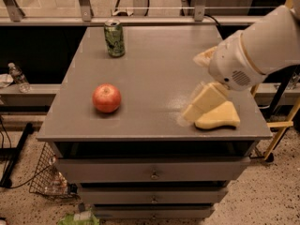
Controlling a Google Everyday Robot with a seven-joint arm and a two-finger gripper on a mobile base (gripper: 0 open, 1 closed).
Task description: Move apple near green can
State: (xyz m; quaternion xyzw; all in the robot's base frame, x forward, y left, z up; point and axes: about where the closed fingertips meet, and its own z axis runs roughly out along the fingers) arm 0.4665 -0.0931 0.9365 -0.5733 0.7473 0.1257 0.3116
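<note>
Surface: grey cabinet top [154, 69], with 3 drawer fronts [152, 171] below its front edge.

Apple [107, 98]: rests on the top in the front-left area, near the front edge. Red, with a paler patch on its upper face. Nothing touches it.

Can [114, 38]: stands upright at the back-left of the top, close to the rear edge. Green with dark markings and a silver rim. It is well apart from the apple, which lies nearer the camera and roughly in line with it.

Gripper [194, 109]: at the front-right of the top, pointing down and to the left, its tip well above the surface near the front edge. Whether it is open or closed cannot be told from this view. It holds nothing that can be seen. It is well apart from the apple, with bare grey surface between them, and farther still from the can.

Arm [262, 46]: white, enters from the right edge of the view and slopes down to the gripper.

Other items: 1 pale yellow object [219, 120] lies flat on the top below the gripper, to its right, at the front-right corner; the 2 do not touch. 1 clear bottle [18, 77] lies on a low ledge left of the cabinet. 1 wire basket [47, 177] sits on the speckled floor at the cabinet's lower left.
</note>
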